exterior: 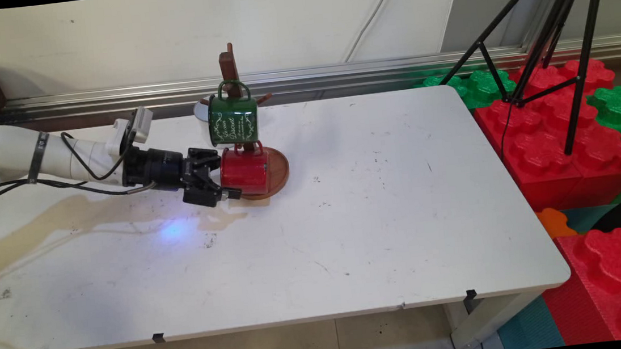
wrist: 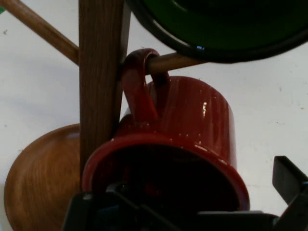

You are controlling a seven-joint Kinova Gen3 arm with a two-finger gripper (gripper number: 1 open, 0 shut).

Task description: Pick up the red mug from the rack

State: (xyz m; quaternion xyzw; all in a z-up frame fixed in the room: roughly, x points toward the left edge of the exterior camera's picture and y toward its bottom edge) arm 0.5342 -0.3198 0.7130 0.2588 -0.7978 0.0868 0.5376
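The dark green enamel mug (exterior: 233,119) carries white cursive lettering inside a scrolled frame; I cannot read the words. It hangs high on the brown wooden mug tree (exterior: 229,68), centre-left of the main view. My arm reaches in horizontally from the left edge, low over the white table (exterior: 381,202). My black two-finger gripper (exterior: 219,184) is at the rim of the glossy red enamel mug (exterior: 246,171), one finger inside, one outside. That mug's handle is looped over a lower peg.
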